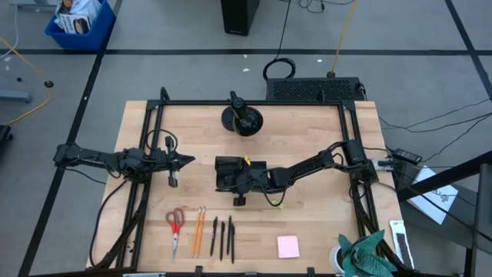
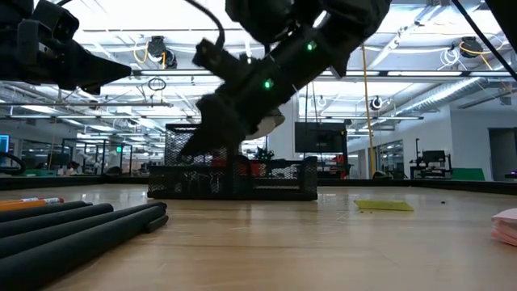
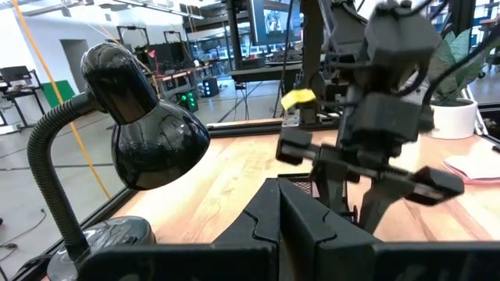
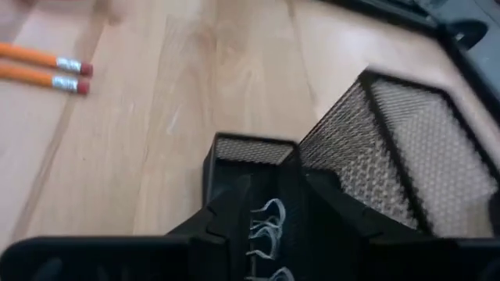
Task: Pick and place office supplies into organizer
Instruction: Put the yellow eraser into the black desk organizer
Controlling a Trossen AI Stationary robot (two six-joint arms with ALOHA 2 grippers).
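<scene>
Right wrist view | right claw (image 4: 273, 226) parted over organizer (image 4: 406, 148) — binder clips (image 4: 266, 226) between fingers | left claw (image 1: 188, 160) clenched, empty

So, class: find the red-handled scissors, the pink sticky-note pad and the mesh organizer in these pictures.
red-handled scissors (image 1: 175, 221), high view, on the red handles.
pink sticky-note pad (image 1: 288, 246), high view, middle of its top sheet.
mesh organizer (image 4: 426, 148), right wrist view, on its mesh wall.

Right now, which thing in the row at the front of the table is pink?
The pink square sticky-note pad. It lies alone, off to the right of the red-handled scissors, orange pencils and black pens.
</scene>
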